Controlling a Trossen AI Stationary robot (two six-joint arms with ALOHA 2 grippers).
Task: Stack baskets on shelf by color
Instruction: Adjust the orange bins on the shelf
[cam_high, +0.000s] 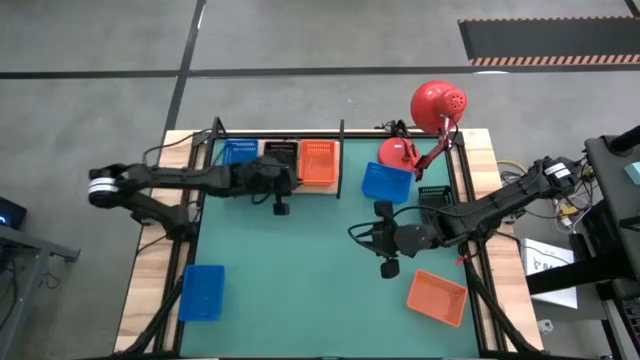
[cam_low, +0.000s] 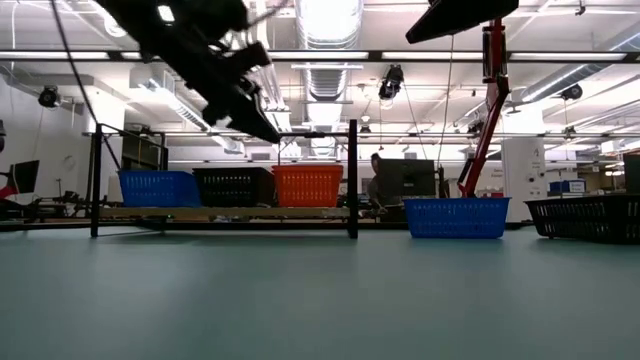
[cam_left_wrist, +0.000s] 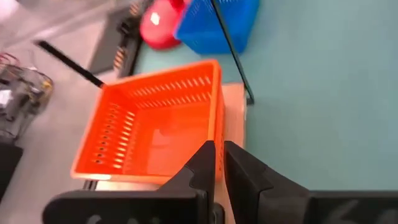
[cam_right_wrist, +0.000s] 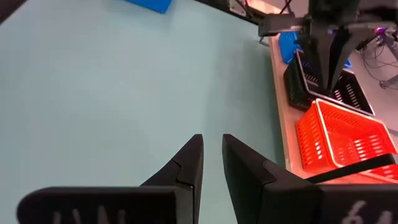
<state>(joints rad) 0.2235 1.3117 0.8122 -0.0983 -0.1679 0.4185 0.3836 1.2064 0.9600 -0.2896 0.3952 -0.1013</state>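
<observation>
Your left end effector (cam_left_wrist: 219, 163) hangs above the shelf (cam_high: 345, 188), over the black basket (cam_high: 280, 153) and the orange basket (cam_high: 318, 162); its fingers are pressed nearly together and hold nothing. Three baskets sit side by side on the shelf: blue basket (cam_high: 240, 151), black, then orange. Your right end effector (cam_right_wrist: 211, 163) hovers over the green mat (cam_high: 300, 270) near the counter's (cam_high: 150, 270) right side, fingers a narrow gap apart and empty. A second blue basket (cam_high: 386, 182) lies on the mat just beside the red lamp (cam_high: 437, 104) base, and a second black one (cam_high: 436, 197) sits near the right edge. A third blue basket (cam_high: 201, 292) rests at the mat's front left, and a second orange basket (cam_high: 437, 297) at the front right, both well apart from the shelf.
</observation>
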